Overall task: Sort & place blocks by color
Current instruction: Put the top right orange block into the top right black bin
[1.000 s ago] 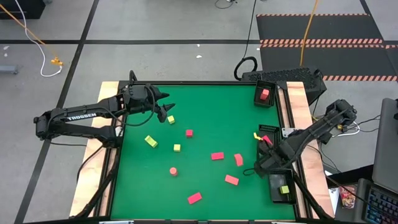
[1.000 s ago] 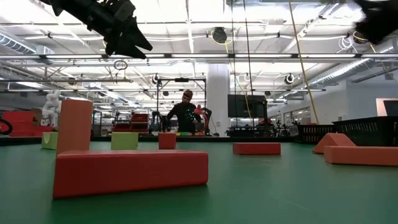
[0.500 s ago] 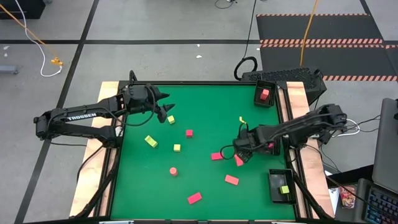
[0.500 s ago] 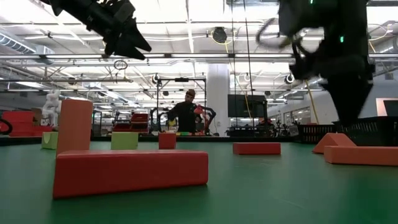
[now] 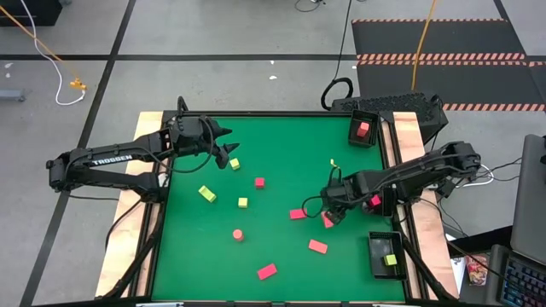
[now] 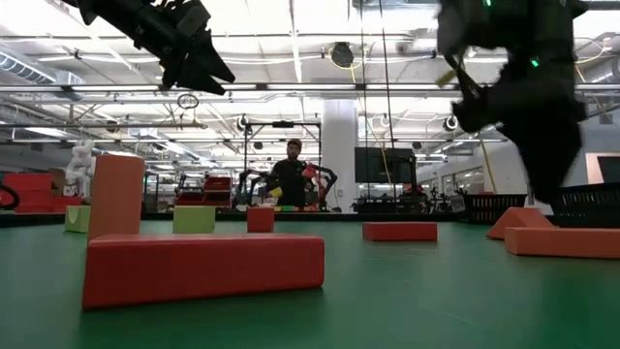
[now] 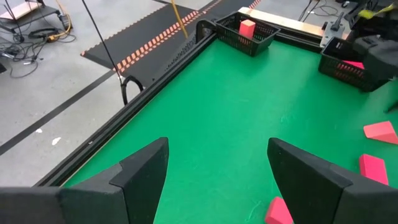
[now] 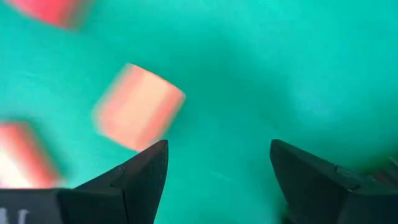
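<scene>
High view, blocks: I count pink-red and yellow-green pieces scattered over the green counter (image 5: 281, 145), matte and hard-edged.
Oblong bricks: one pink-red brick (image 5: 267, 271) lies near the front edge, long axis slanting; another (image 5: 317, 246) sits right of it, slanting the other way; a third (image 5: 298, 214) lies mid-counter, nearly crosswise.
Round piece: pink-red upright column, left of centre.
Yellow-green pieces: an angled brick (image 5: 207, 194), a small cube (image 5: 243, 202), and one (image 5: 235, 164) just beside the left gripper.
Right gripper (image 5: 331, 211): I see it low over the counter's right half, by a tilted pink-red block (image 5: 327, 220); its wrist view shows the fingers apart over bare green felt, a pink-red block (image 8: 138, 107) ahead, nothing between them.
Left gripper (image 5: 225, 152): parked over the far-left counter, fingers spread, holding nothing.
Trays: black mesh; far-right tray (image 5: 363, 130) holds a pink-red cube (image 5: 363, 130), near-right tray (image 5: 386, 256) a yellow-green cube (image 5: 390, 259).
</scene>
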